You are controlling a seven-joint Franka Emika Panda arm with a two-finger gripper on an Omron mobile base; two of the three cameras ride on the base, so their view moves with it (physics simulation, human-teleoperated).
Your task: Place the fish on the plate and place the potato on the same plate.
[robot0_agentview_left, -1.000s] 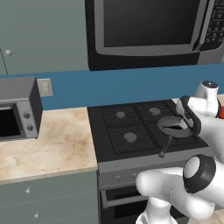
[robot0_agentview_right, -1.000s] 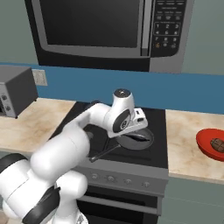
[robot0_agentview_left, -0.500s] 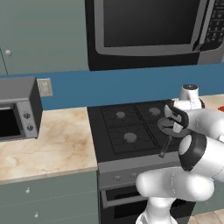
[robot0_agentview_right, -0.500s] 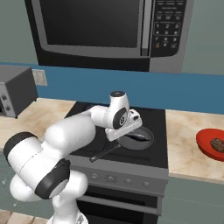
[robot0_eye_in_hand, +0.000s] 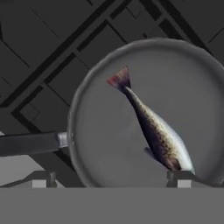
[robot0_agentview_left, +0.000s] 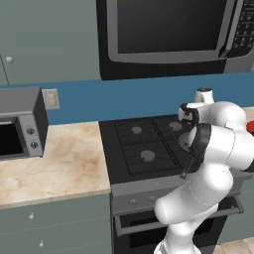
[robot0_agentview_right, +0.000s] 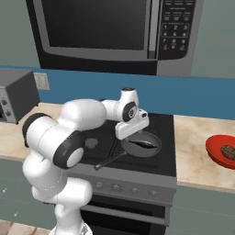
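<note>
I'm over the stove (robot0_agentview_right: 160, 137) now, my gripper (robot0_eye_in_hand: 111, 178) spread wide with nothing between its tips, looking straight down into the pan (robot0_eye_in_hand: 100, 144). There's the fish (robot0_eye_in_hand: 151, 124), lying flat on the grey pan floor, reddish tail fanned toward the top of my hand view, its head down near my right fingertip (robot0_eye_in_hand: 181, 178). My other fingertip (robot0_eye_in_hand: 41, 178) sits off past the pan's rim, just below the dark handle (robot0_eye_in_hand: 28, 143) that sticks out to the side. From the right base view, my gripper (robot0_agentview_right: 131, 127) hangs just above the pan (robot0_agentview_right: 153, 148) on the stove's front right burner, and the fish (robot0_agentview_right: 143, 143) shows as a thin dark sliver inside it. Well apart, out on the beige counter (robot0_agentview_right: 197, 147) to the right, sits the red plate (robot0_agentview_right: 216, 149), a brown lump, the potato (robot0_agentview_right: 228, 151), already resting on it. From the left base view my own arm covers most of the pan.
</note>
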